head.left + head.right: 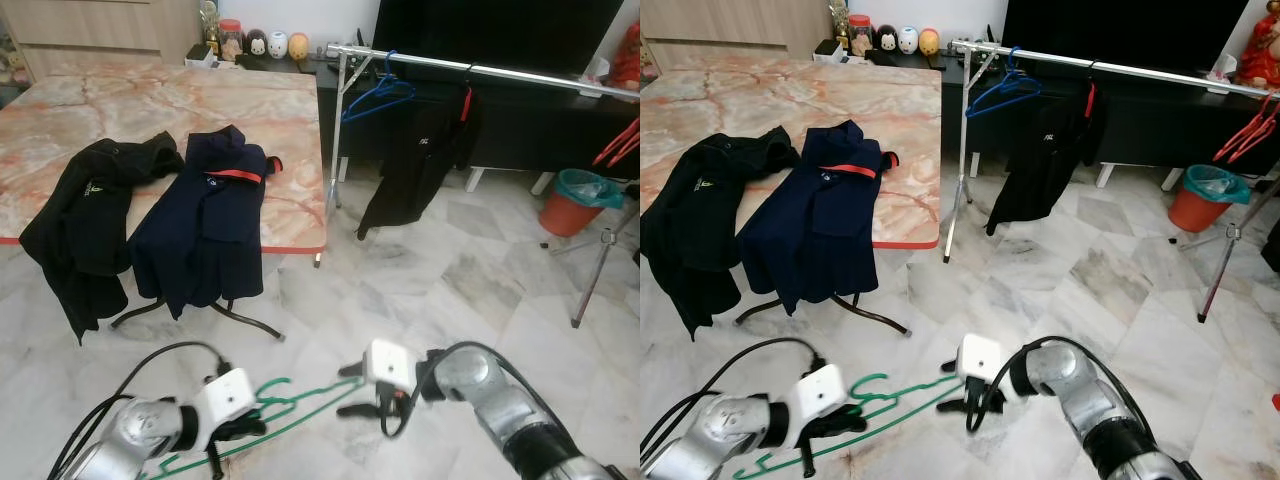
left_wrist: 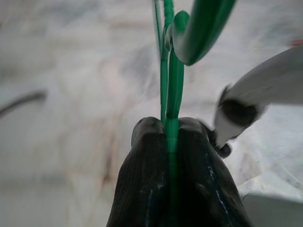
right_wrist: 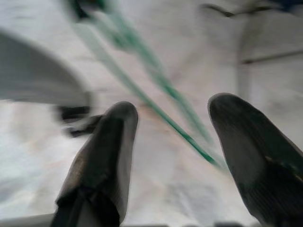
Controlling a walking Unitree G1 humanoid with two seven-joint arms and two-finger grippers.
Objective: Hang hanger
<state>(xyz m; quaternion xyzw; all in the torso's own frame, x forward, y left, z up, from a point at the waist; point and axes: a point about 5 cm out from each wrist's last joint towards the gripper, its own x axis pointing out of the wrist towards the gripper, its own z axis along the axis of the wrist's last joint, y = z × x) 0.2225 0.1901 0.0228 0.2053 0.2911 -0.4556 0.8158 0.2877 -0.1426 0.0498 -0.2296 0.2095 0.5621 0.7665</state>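
Observation:
A green wire hanger (image 1: pixel 290 410) hangs low over the marble floor, held level in front of me. My left gripper (image 1: pixel 238 428) is shut on it near its hook end; the left wrist view has both black fingers (image 2: pixel 147 179) pinched on the green wire (image 2: pixel 170 94). My right gripper (image 1: pixel 352 390) stands open at the hanger's other end, its fingers (image 3: pixel 109 151) either side of the green wire (image 3: pixel 189 137) without closing on it. The clothes rail (image 1: pixel 480 70) stands far ahead, carrying a blue hanger (image 1: pixel 378 95) and a black garment (image 1: pixel 420 160).
A marble-topped table (image 1: pixel 290 130) at the left holds a navy jacket (image 1: pixel 200 225) and a black jacket (image 1: pixel 85 215) draped over its edge. A red bin with a green liner (image 1: pixel 580 200) and a tripod leg (image 1: pixel 598 270) stand at the right.

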